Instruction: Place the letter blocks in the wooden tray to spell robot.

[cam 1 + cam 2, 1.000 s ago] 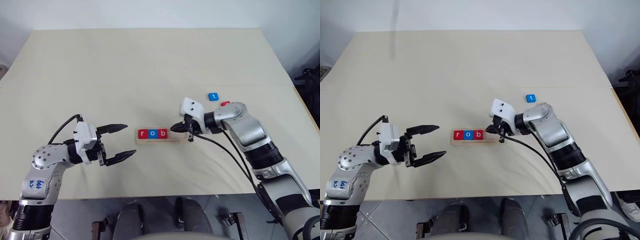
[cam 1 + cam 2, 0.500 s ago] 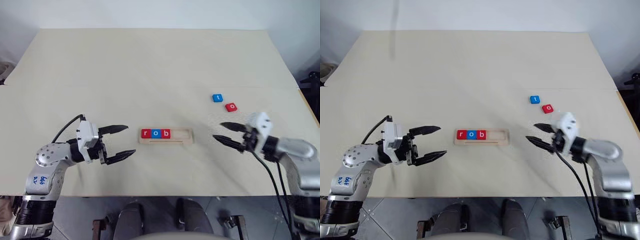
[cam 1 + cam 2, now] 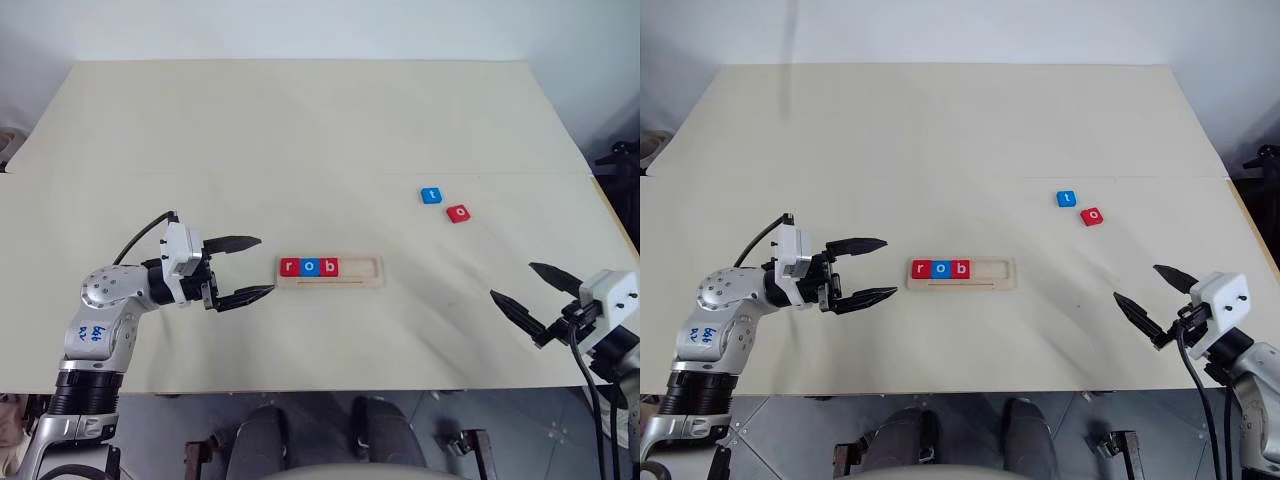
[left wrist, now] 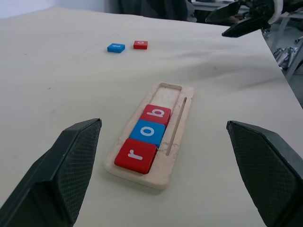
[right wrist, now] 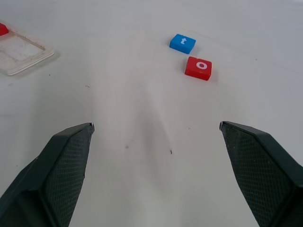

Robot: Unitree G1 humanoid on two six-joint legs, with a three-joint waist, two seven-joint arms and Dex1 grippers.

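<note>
The wooden tray (image 3: 364,268) lies at the table's middle with three letter blocks in its left part: red r (image 3: 290,267), blue o (image 3: 309,267), red b (image 3: 329,267). Its right part is bare. A blue t block (image 3: 431,196) and a red o block (image 3: 459,213) lie loose to the far right of the tray. My left gripper (image 3: 266,265) is open and empty, just left of the tray's left end. Near the front right edge, my right gripper (image 3: 511,280) is open and empty, well apart from the tray and the loose blocks (image 5: 198,67).
A seam runs across the beige table (image 3: 300,130) behind the loose blocks. The table's front edge lies close below both grippers, and its right edge is close to the right gripper.
My right gripper has left the tray's right end, swung right and back toward the front edge, and gone from shut to open. The left gripper has hardly moved.
</note>
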